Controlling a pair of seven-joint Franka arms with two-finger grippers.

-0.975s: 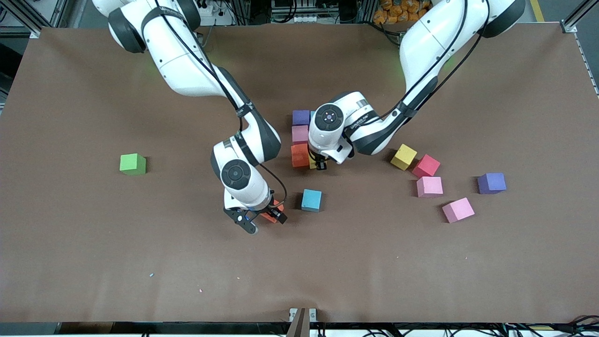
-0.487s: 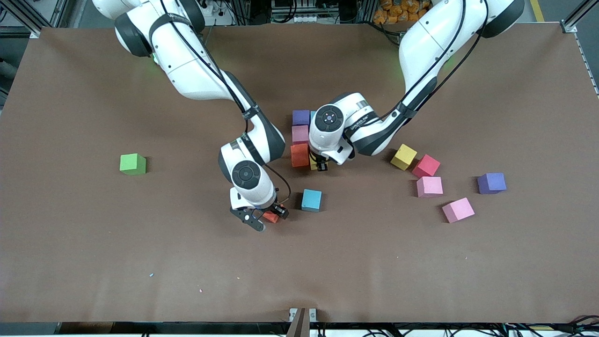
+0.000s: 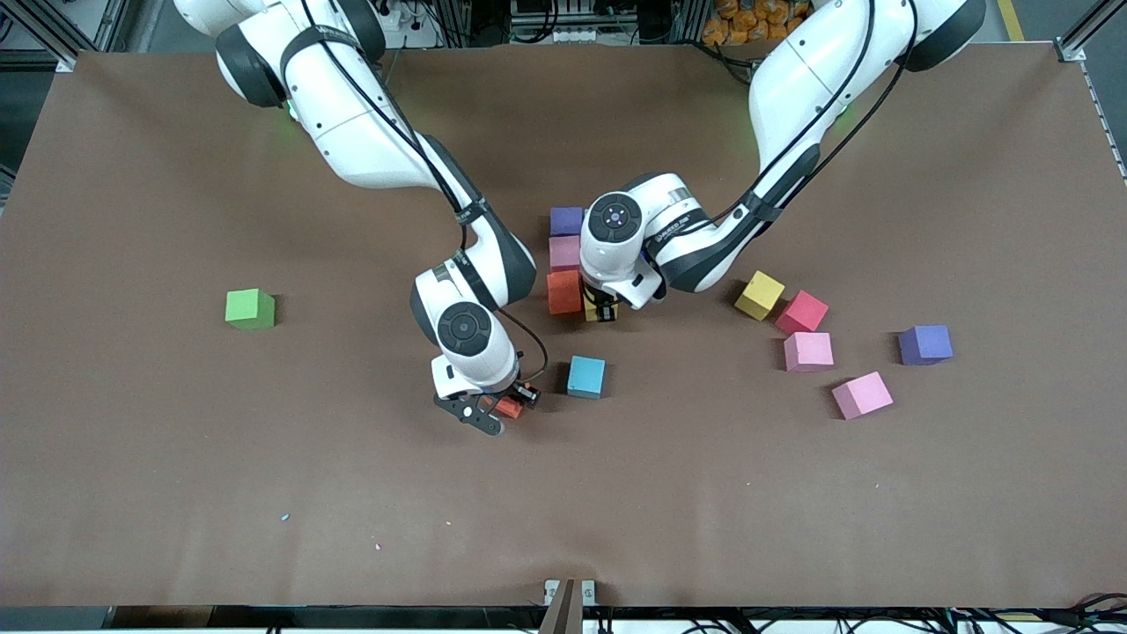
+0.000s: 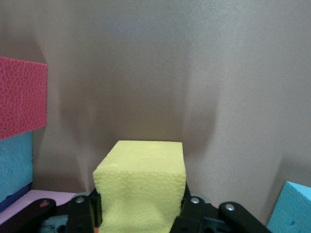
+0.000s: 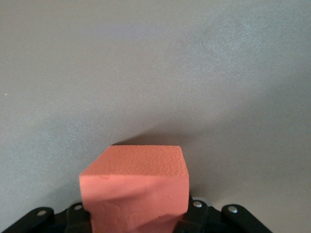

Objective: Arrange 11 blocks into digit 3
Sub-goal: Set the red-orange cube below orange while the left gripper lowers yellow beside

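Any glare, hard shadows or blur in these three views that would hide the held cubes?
Front view: even light, no glare, soft shadows; the right gripper largely hides its orange foam cube. Left wrist view: the yellow foam cube is sharp, casting a soft shadow on the brown table. Right wrist view: cube sharp, shadow soft.

We've got a wide worktop (image 3: 176,493) covered in matte brown sheet, lit evenly from above, soft shadows only. A few tiny light specks (image 3: 284,517) sit on it toward the camera edge. Aluminium frame rails (image 3: 53,31) stand at the corners by the bases' side. Along that edge we see cabling and grey equipment (image 3: 563,18), plus a heap of orange objects (image 3: 748,18). A small metal bracket (image 3: 568,594) sits mid-edge nearest the camera, with cables (image 3: 1012,621) running beneath.
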